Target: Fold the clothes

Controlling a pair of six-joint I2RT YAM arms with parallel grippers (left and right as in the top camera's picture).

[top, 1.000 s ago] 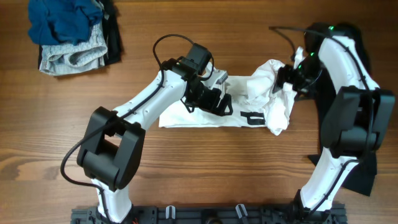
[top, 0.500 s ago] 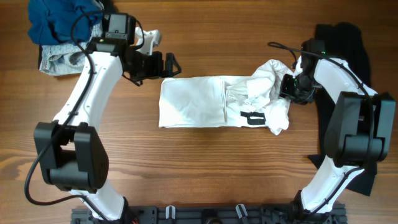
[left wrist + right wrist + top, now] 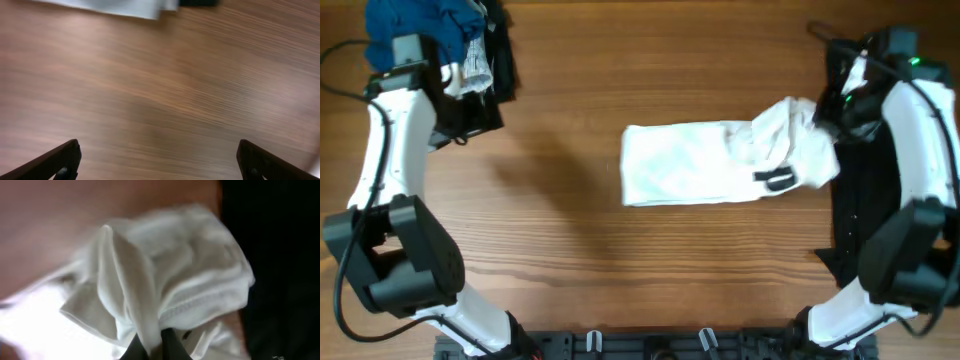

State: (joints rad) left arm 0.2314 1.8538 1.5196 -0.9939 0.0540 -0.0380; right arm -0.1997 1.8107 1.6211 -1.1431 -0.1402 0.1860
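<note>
Overhead: white shirt [image 3: 700, 165] mid-table, left part flat, right end bunched against right gripper [image 3: 825, 112]. Black garment [image 3: 868, 190] beneath right arm. Piled clothing [image 3: 430, 35] at far-left corner beside left arm.
Left wrist: left gripper [image 3: 157, 152] jaws wide apart over bare table [image 3: 165, 100].
Right wrist: jaws pinched together on shirt fold.

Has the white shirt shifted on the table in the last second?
Yes. The white shirt has slid right, toward the black garment on the right, pulled by the right gripper.

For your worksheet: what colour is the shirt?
The shirt is white with a black mark; overhead view.
</note>
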